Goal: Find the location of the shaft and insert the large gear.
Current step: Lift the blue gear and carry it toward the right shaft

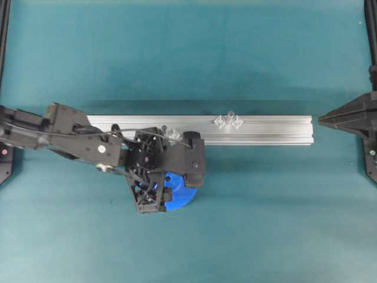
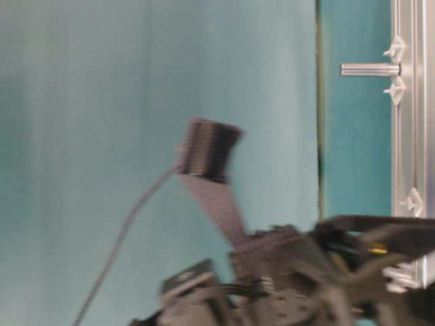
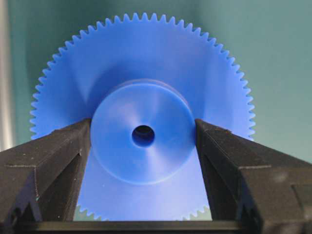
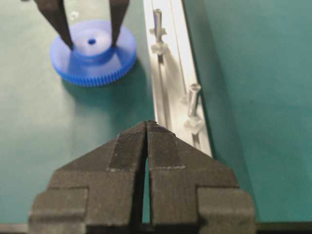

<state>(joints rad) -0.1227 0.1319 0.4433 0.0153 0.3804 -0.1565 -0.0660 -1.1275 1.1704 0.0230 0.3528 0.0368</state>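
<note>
The large gear (image 3: 146, 63), bright blue with fine teeth, fills the left wrist view. My left gripper (image 3: 143, 130) is shut on its raised hub, one finger against each side. In the right wrist view the gear (image 4: 83, 70) sits low on the green mat beside the rail, and I cannot tell if it is lifted. It also shows overhead (image 1: 181, 194), partly under the arm. The shaft (image 1: 230, 115) stands mid-rail between two clear brackets and also shows in the right wrist view (image 4: 193, 97) and the table-level view (image 2: 370, 69). My right gripper (image 4: 147, 124) is shut and empty off the rail's right end (image 1: 322, 119).
The aluminium rail (image 1: 277, 130) lies across the middle of the mat. A second look-alike pin (image 4: 157, 19) stands on it close to the gear, partly hidden overhead by my left arm (image 1: 76, 138). Black frame posts stand at both side edges.
</note>
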